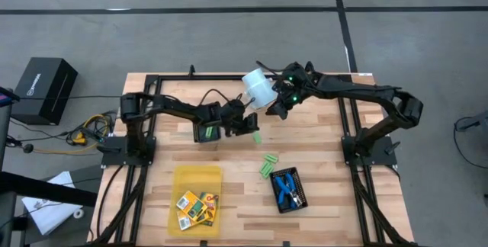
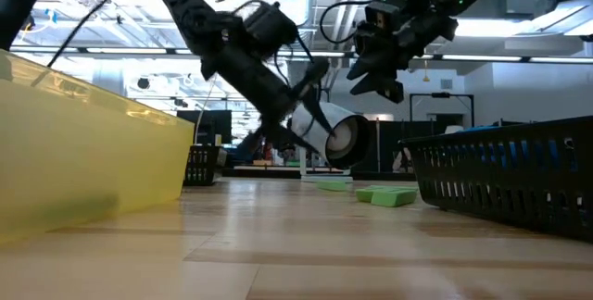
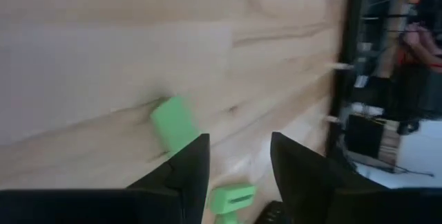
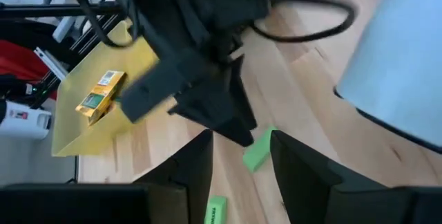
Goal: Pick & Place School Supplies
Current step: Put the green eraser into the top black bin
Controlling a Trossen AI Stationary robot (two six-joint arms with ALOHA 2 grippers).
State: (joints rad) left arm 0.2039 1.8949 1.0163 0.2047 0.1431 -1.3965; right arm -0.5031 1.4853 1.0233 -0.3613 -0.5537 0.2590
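Wooden table [image 1: 320, 201] seen from above, with a white cup [image 1: 259, 89] raised near its far middle as the landmark. The right gripper [image 1: 279, 107] hangs just beside the cup, fingers a small gap apart and empty. The left gripper [image 1: 245, 123] sits just nearer than the cup, fingers likewise parted and empty, above a lone light-green piece [image 1: 256, 136]. More green pieces [image 1: 268, 166] lie nearer still, well apart from the cup. Nearer than those sits a black mesh tray [image 1: 299, 198] holding blue-handled pliers [image 1: 285, 188]. Orange-yellow boxes [image 1: 196, 207] rest in a yellow tray [image 1: 197, 177], nearer and leftward of the cup.

Likely risk: both grippers crowd the cup, so either arm reaching could strike the other or knock the cup. Open board lies between the trays; the table's frame rails hem the sides.
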